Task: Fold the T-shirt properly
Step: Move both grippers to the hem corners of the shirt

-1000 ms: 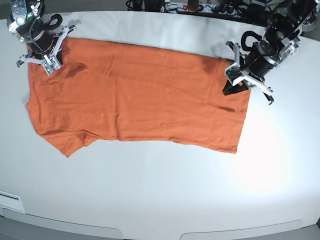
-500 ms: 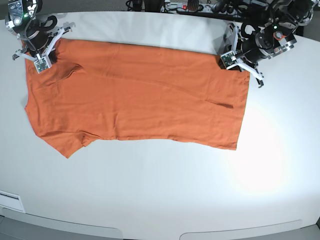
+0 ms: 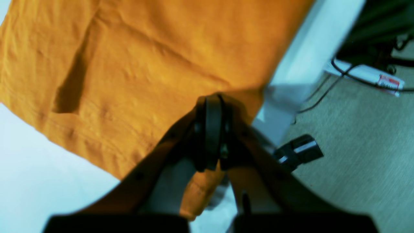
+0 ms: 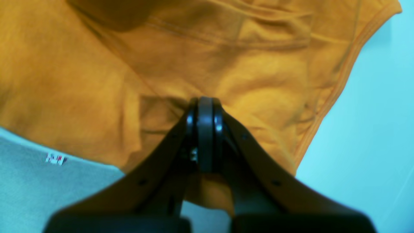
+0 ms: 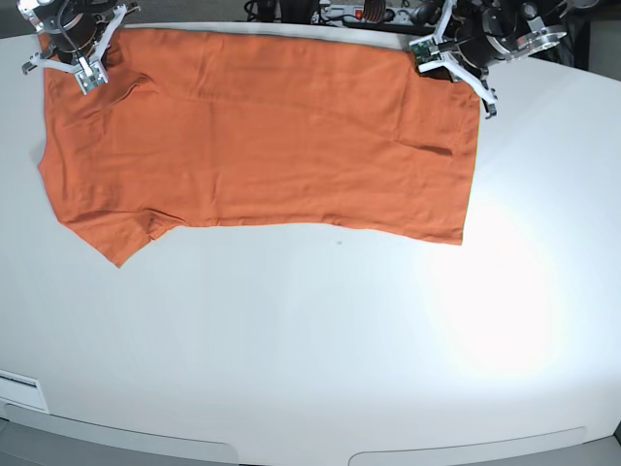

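1. Lying spread out on the white counter, the T-shirt covers the counter's far part, its upper edge running along the far rim.
2. One sleeve of the T-shirt points toward the near side of the counter, at the end where the right pincer works; the straight hem is at the other end.
3. The left pincer sits at the far corner of the T-shirt on the hem end, by the counter's far edge. In the left wrist view the left pincer is closed with its tips pressed together on the T-shirt corner, fabric caught between them.
4. The right pincer is at the opposite far corner of the T-shirt. In the right wrist view the right pincer is clamped on a bunched fold of the T-shirt, just beside a stitched seam.
5. A dark crease lies in the T-shirt near each pincer.
6. Beyond the counter's far edge, cables lie on a carpeted floor.
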